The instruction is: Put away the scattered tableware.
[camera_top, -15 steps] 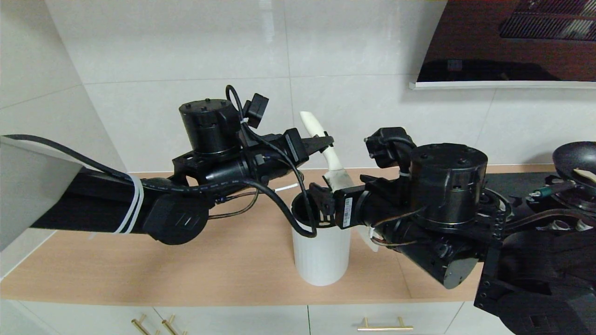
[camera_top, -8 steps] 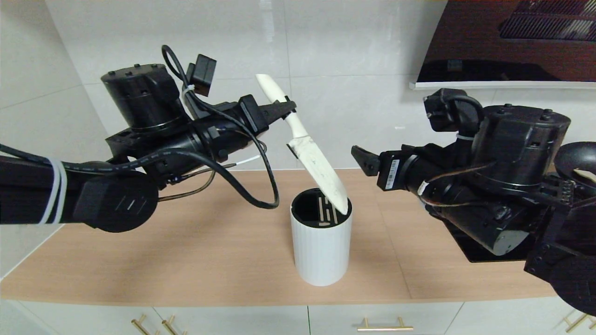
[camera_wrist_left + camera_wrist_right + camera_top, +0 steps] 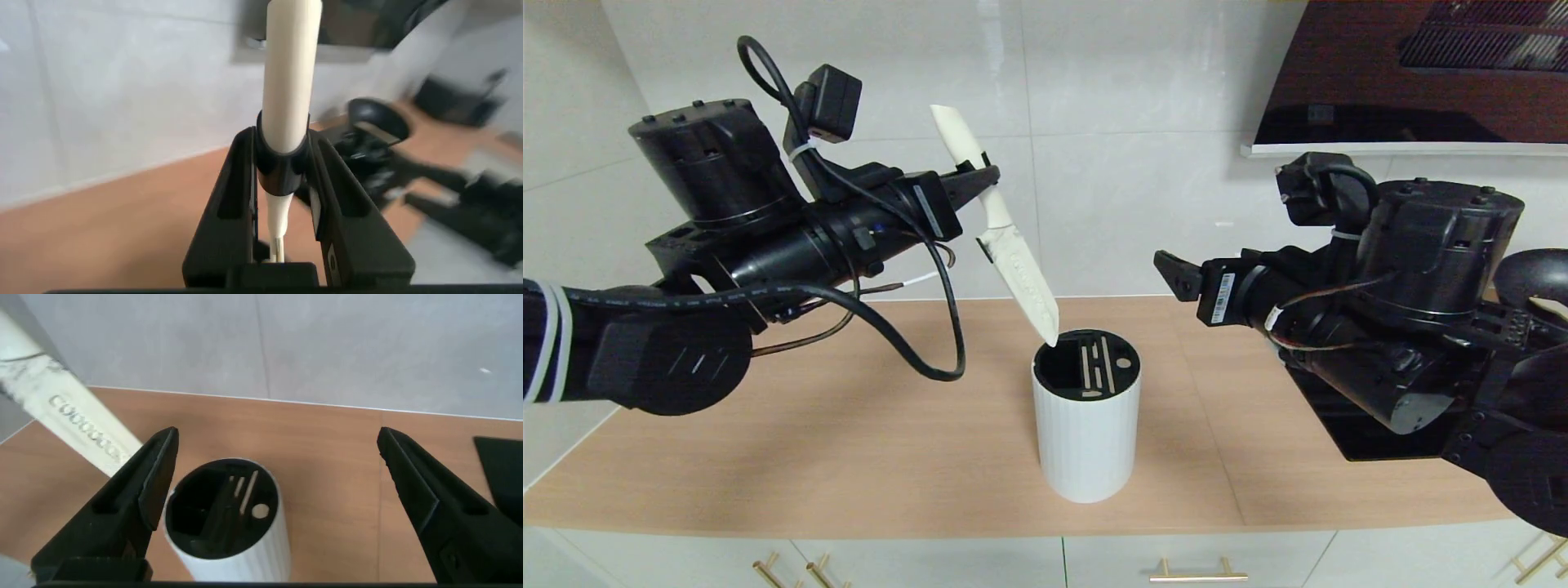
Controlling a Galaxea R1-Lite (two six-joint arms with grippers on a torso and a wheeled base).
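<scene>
A white knife with a smooth cream handle point(image 3: 1021, 278) is clenched at mid-handle by the left gripper point(image 3: 984, 181). The blade slants down below that pincer, its tip just over the rim of the white ribbed cylindrical holder point(image 3: 1086, 441). The right gripper point(image 3: 1172, 273) is held released, with the holder below and ahead of it. The knife is judged light, stiff, possibly brittle and slippery, so the handle is the place to be grasped.
</scene>
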